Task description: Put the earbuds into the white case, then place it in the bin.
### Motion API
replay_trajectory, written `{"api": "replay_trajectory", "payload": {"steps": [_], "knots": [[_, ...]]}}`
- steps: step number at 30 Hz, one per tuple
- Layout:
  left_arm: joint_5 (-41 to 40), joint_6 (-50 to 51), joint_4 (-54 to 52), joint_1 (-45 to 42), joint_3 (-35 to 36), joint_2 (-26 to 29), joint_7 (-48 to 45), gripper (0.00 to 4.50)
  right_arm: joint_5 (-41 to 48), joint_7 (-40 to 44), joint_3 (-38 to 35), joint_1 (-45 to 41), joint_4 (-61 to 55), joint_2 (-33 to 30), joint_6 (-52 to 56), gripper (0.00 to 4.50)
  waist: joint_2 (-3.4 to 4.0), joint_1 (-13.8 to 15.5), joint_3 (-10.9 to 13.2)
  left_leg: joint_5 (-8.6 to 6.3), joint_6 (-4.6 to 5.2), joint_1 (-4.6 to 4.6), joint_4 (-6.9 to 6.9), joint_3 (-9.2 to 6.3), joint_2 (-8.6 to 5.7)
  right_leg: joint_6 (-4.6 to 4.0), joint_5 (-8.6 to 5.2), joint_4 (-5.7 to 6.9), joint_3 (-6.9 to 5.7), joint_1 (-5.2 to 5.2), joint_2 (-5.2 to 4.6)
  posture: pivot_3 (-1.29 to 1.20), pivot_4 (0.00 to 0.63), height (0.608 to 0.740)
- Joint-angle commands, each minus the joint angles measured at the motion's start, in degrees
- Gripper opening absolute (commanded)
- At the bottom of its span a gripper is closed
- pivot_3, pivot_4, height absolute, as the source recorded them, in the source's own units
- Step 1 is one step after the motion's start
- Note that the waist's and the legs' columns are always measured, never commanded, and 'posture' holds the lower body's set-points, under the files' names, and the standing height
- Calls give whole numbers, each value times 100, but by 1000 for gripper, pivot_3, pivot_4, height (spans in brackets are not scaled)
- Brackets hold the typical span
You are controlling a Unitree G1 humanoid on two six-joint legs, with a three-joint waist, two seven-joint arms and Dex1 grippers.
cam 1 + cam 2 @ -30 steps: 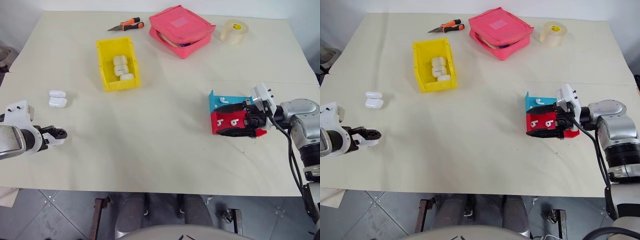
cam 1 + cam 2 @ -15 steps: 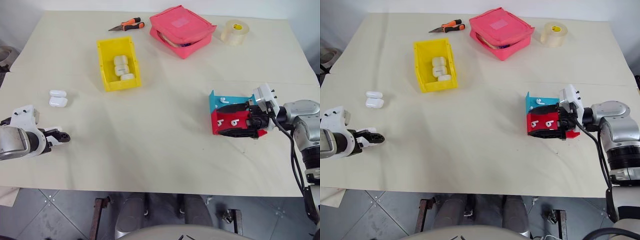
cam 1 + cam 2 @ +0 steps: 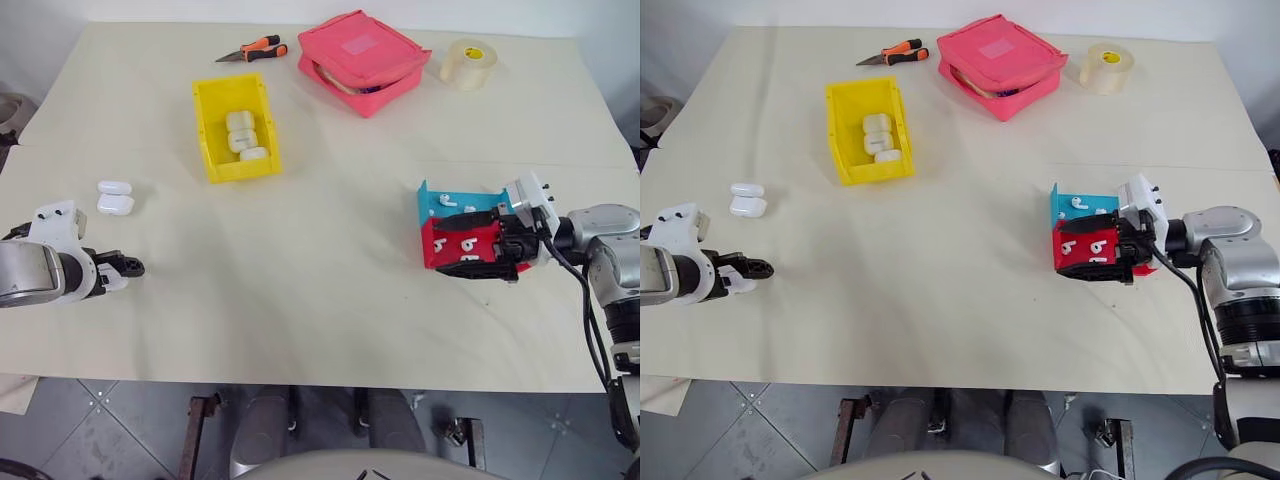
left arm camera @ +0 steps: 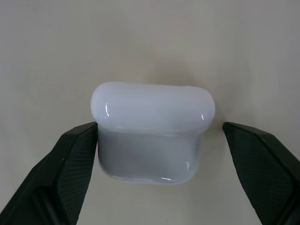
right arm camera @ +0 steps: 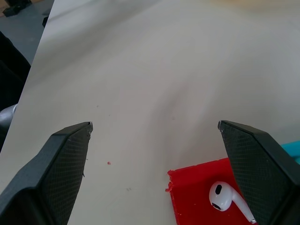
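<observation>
Jaws of the left gripper stand mostly open just above a white case, neither finger touching it, near the table's left edge.

Head stereo pair: high up, pitched forward and down, takes in the whole worktop from its near edge to the far edge, some floor below it. Both eyes cover the same scene with a slight sideways offset: the bin, the pink pouch and the tape roll show in both.

Left wrist cam: looks along the left hand, very close, a white case beyond the fingertips against bare worktop. Overlaps the head views at the near left.

Right wrist cam: looks along the right hand, close, angled across the worktop toward its left side; it shares a corner of the red-and-blue tray and one earbud with the head views.
</observation>
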Motion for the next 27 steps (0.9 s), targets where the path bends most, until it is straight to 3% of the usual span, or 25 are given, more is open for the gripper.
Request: {"api": "replay_trajectory", "payload": {"steps": [1, 3, 6, 13, 20, 27], "knots": [[-146, 22, -5, 39, 42, 59, 97, 3254, -9, 273, -228, 1, -126, -120, 26, 4500, 0, -1, 0, 0, 0, 0, 0, 0, 0, 0, 0, 0, 0, 0, 0, 0, 150, 740], [-228, 0, -42, 76, 51, 78, 141, 2808, -30, 264, -247, -5, -107, -113, 18, 4500, 0, -1, 0, 0, 0, 1, 0, 0, 0, 0, 0, 0, 0, 0, 0, 0, 150, 740], [177, -74, -296, -20, 154, 48, -99, 2809, -71, 203, -280, -38, -79, -112, 18, 4500, 0, -2, 0, 0, 0, 2, 0, 0, 0, 0, 0, 1, 1, 0, 0, 0, 150, 740], [3639, -1953, -1985, -971, -272, -609, -3703, 2809, -71, -152, -632, -10, -340, -241, 265, 4500, -1, 134, 0, 7, 4, -7, 2, 18, -13, 10, 6, -11, -3, 1, 3, 0, 150, 740], [6152, -4428, -1433, -2057, -1423, -2309, -7056, 2809, 34, -1011, -1492, 901, -1439, -471, 680, 4500, 0, 191, 0, 7, 4, -17, 1, 45, -21, 11, 6, -17, -16, 0, 14, 0, 150, 740], [7252, -6435, 284, -2869, -1879, -4298, -9607, 2809, 10, -2184, -2497, 2031, -2655, -495, 1210, 4500, -2, 173, 1, 12, 13, -19, 8, 73, -20, 17, 9, -14, -20, 0, 15, 0, 150, 740]]}}
